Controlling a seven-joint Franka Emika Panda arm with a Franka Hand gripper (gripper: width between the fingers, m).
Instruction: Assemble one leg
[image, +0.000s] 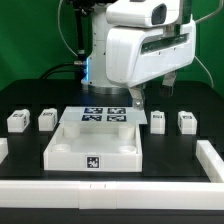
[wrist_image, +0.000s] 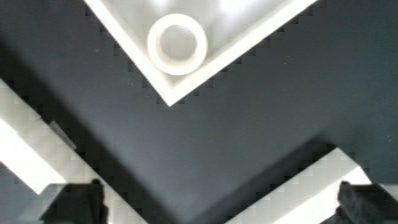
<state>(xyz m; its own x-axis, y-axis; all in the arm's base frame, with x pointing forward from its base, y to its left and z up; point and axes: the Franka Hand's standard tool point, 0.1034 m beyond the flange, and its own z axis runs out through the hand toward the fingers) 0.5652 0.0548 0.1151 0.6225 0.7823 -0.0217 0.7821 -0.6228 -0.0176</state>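
Note:
Four small white legs with marker tags stand on the black table in the exterior view. Two are at its left and two at its right. My gripper hangs open and empty above the table, above and in front of the right pair, touching nothing. In the wrist view the gripper shows two dark fingertips wide apart with dark table and white strips between them. No leg shows there. A corner of the large white panel with a round hole lies ahead of the fingers.
The large white square tray-like panel lies at the front middle. The marker board lies just behind it. White raised borders run along the table's right and front edges. White strips cross the wrist view.

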